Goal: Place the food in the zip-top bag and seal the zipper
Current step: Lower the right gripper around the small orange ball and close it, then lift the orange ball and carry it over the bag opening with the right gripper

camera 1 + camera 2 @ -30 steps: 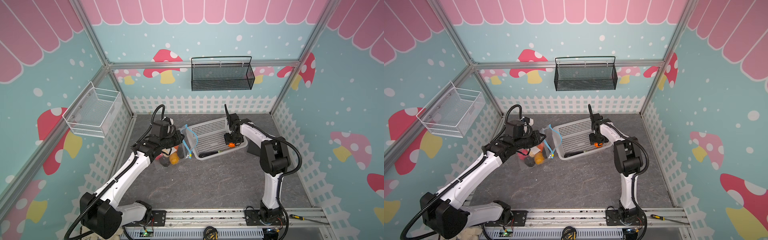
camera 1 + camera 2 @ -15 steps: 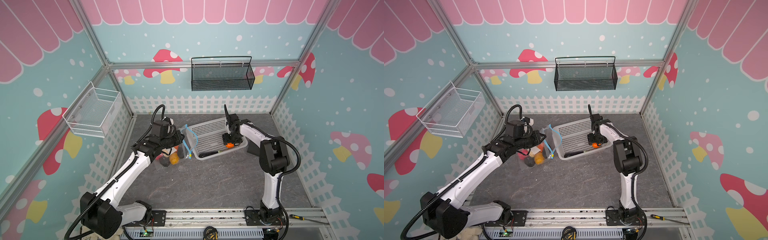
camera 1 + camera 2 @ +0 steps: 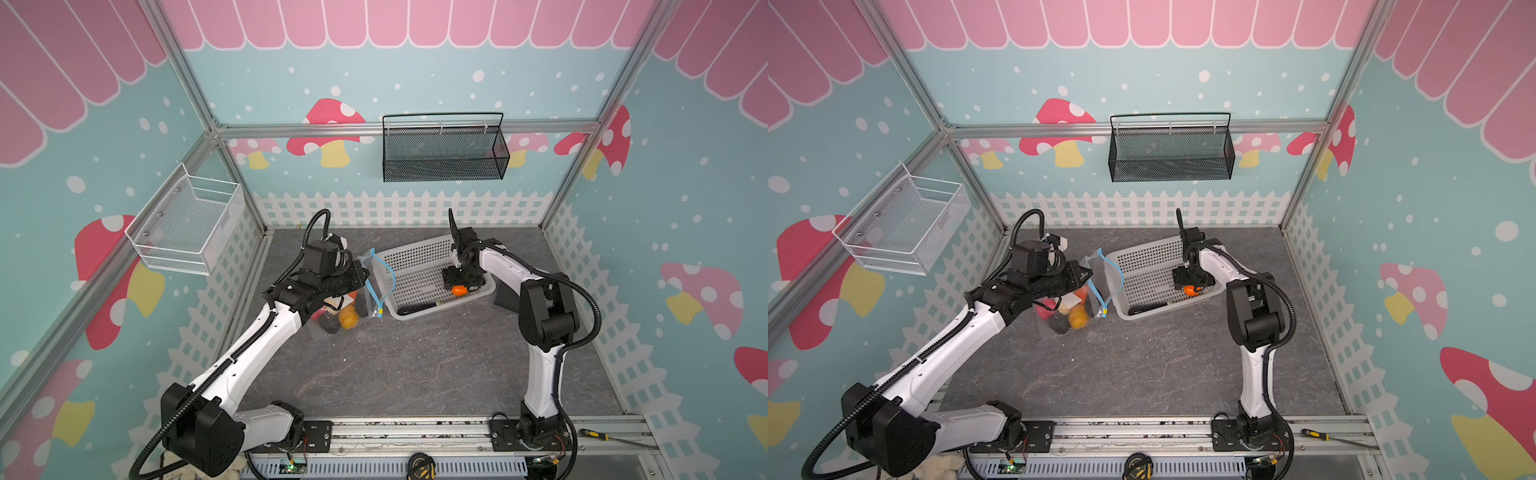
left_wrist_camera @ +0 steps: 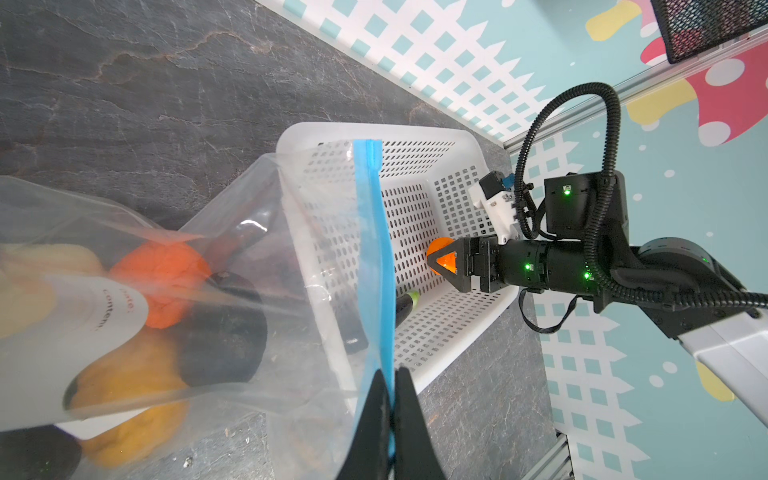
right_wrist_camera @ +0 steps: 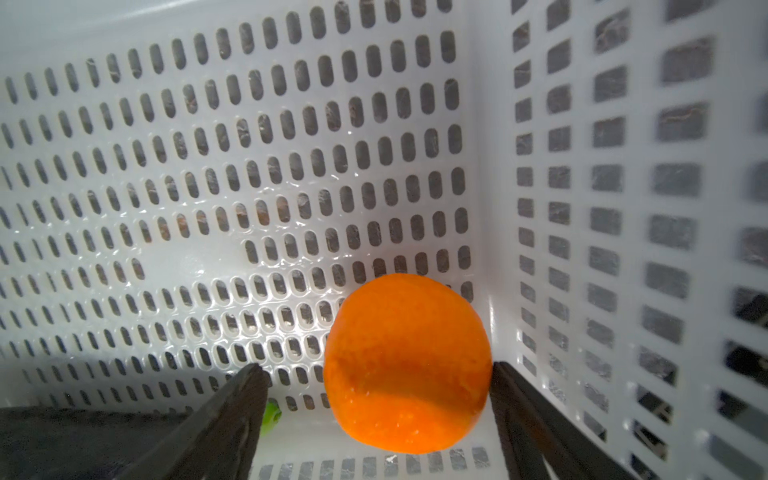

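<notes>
The right end effector (image 5: 378, 372) is down inside the white basket (image 5: 208, 166). Its jaws are spread wide on either side of an orange toy fruit (image 5: 407, 361), which sits on the basket floor in a corner. One finger is at the fruit's edge and the other is clear of it. A long dark green-tipped piece (image 3: 417, 308) lies along the basket's near wall. The left end effector (image 4: 392, 399) is clamped on the blue zipper strip (image 4: 372, 232). It holds the clear bag (image 4: 266, 216) up just beside the basket, with the mouth gaping. Several other toy foods (image 4: 162, 282), orange, yellow-orange and black, sit in the bag, which rests on the tabletop (image 3: 415, 365).
</notes>
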You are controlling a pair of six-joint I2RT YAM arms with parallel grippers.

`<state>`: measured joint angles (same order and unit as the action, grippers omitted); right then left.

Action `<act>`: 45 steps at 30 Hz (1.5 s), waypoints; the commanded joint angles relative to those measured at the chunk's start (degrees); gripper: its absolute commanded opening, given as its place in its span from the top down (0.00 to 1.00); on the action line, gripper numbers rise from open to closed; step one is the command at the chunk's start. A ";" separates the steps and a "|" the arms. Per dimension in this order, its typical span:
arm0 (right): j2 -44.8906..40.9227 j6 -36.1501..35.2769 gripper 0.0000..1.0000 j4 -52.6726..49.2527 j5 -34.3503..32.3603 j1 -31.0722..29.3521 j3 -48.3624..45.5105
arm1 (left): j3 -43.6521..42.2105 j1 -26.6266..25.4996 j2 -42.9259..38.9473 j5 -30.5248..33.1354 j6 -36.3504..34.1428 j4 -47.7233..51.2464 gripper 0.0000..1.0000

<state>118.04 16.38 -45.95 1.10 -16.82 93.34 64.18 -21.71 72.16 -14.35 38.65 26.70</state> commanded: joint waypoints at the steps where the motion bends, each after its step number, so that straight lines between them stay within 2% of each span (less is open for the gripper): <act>1: 1.63 -0.50 0.17 0.19 1.51 0.27 -1.21 | -0.03 0.27 0.22 0.07 0.54 -0.84 1.00; 12: 0.77 0.47 0.31 0.48 2.50 0.16 -1.93 | -0.02 0.26 0.25 -0.05 0.57 -0.92 1.00; 25: 1.59 0.76 0.27 0.68 2.81 -0.76 -2.38 | 0.07 0.26 0.65 -0.12 0.58 -0.95 1.00; 35: 1.41 0.67 0.37 0.68 2.61 -0.78 -2.11 | -0.11 0.27 0.35 0.02 0.52 -0.94 1.00; 45: -0.63 0.04 0.38 0.78 5.61 -0.66 0.41 | -0.11 0.27 0.17 0.02 0.46 -0.93 1.00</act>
<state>118.13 16.93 -44.99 5.08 -17.04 91.81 64.18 -21.71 72.34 -14.35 38.81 26.68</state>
